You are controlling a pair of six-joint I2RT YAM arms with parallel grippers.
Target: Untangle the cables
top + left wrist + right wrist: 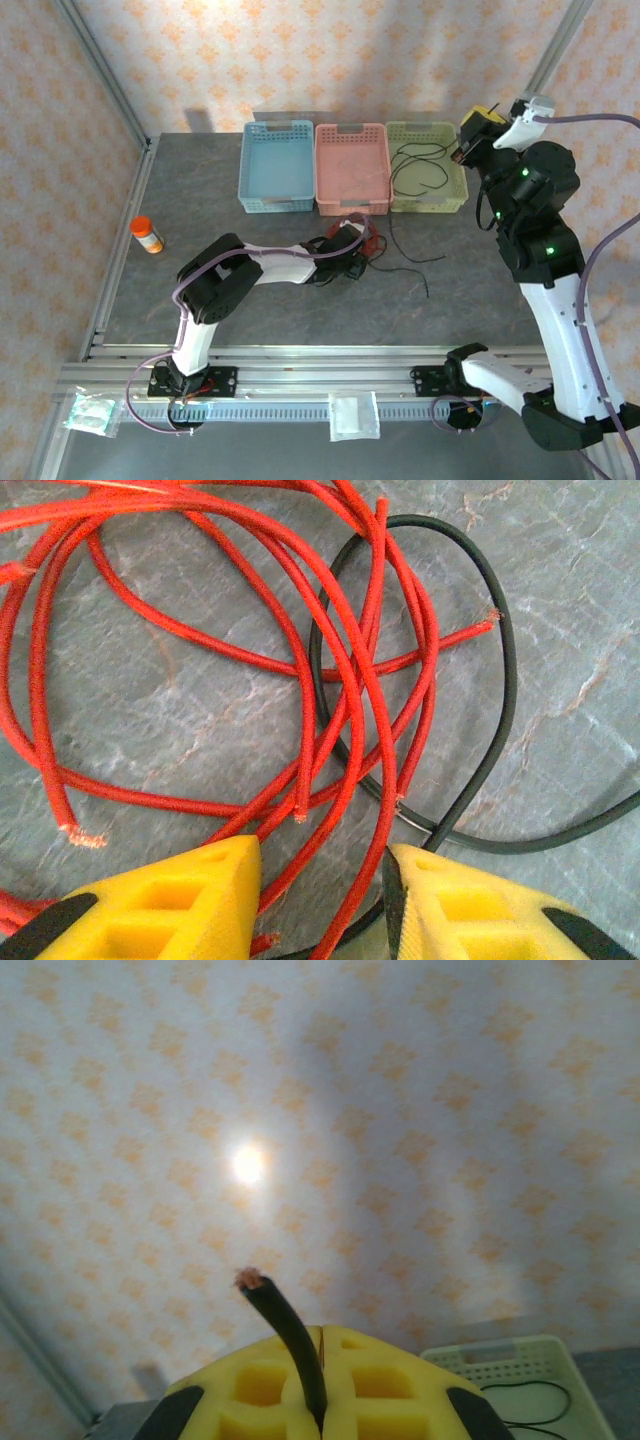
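Two red cable strands (345, 720) run lengthwise between the jaws of the open left pincer (320, 852) on the bench (560, 630); right pincer (322, 1338), well apart, clamps the end of a black cable (290, 1325)

Three baskets (352, 129); one orange bottle (147, 234); two arms (215, 285); two white packets (354, 415); cables (345, 685) too tangled to count

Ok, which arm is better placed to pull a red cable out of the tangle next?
Left. The left gripper hangs open over the red cables, strands between its jaws; the right gripper is raised and shut on a black cable.
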